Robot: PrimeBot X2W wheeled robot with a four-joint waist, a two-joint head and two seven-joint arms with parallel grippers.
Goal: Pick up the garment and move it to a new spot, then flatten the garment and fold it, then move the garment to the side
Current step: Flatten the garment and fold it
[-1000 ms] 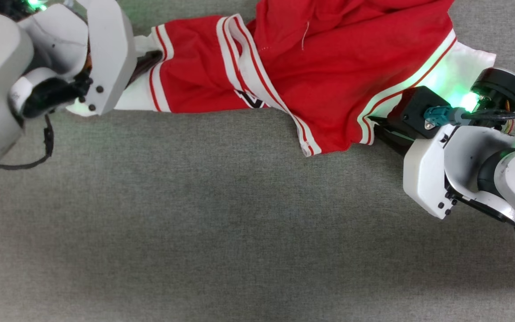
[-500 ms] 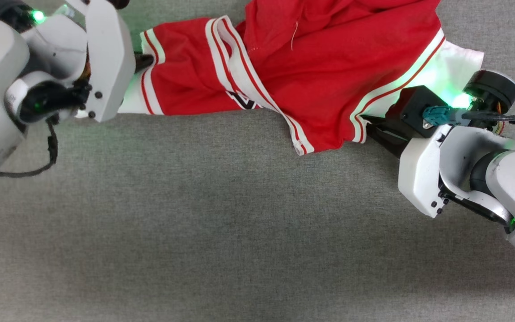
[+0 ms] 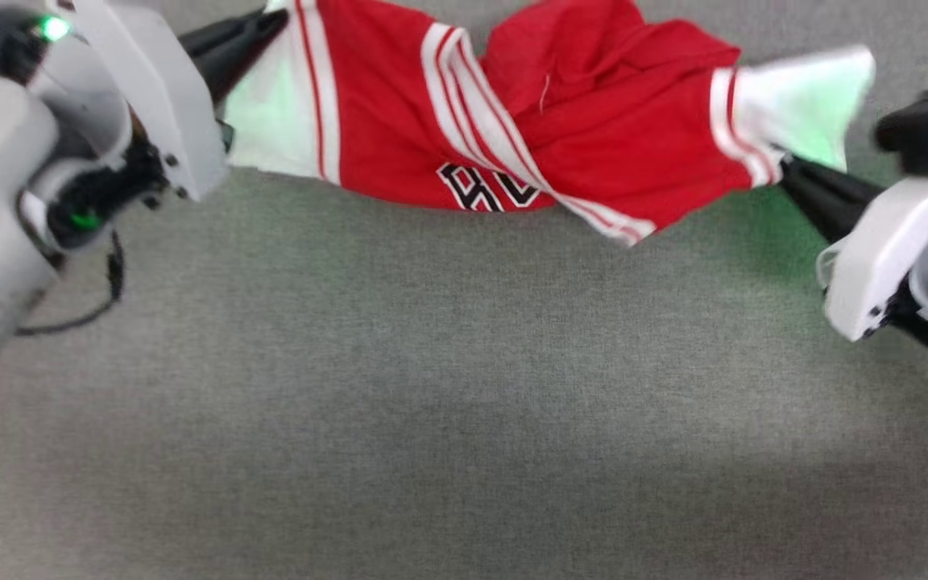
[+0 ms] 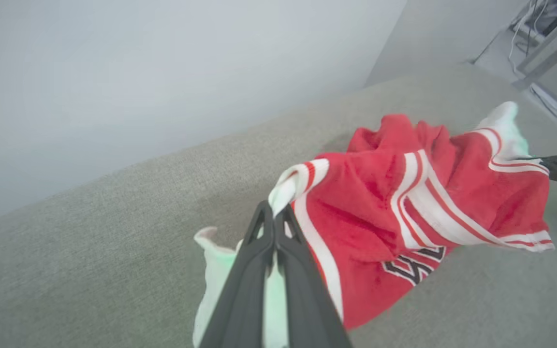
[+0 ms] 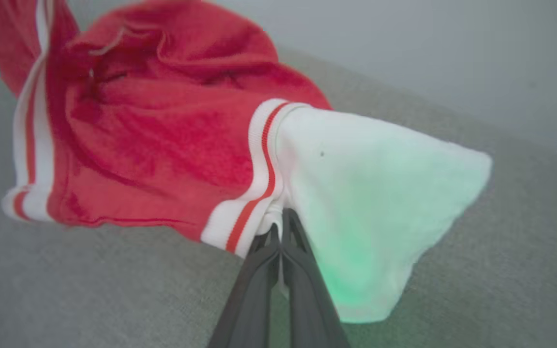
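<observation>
- Garment (image 3: 593, 137), a red jersey with white sleeves, hangs stretched between the two hands above the grey worktop (image 3: 432, 403). Whether its low edge touches the worktop, I cannot tell.
- Left hand (image 4: 274, 212) has its fingers pressed together on a fold of one white sleeve, near the striped trim.
- Right hand (image 5: 281, 220) is closed in the same way, on the seam where the other white sleeve meets the trim.
- Both holds take only a little cloth, so I think a stronger pull apart could make one sleeve slip out.
- The body is twisted in the middle, with trim crossing beside the letters. Laid down like this, it would probably land bunched and not flat.
</observation>
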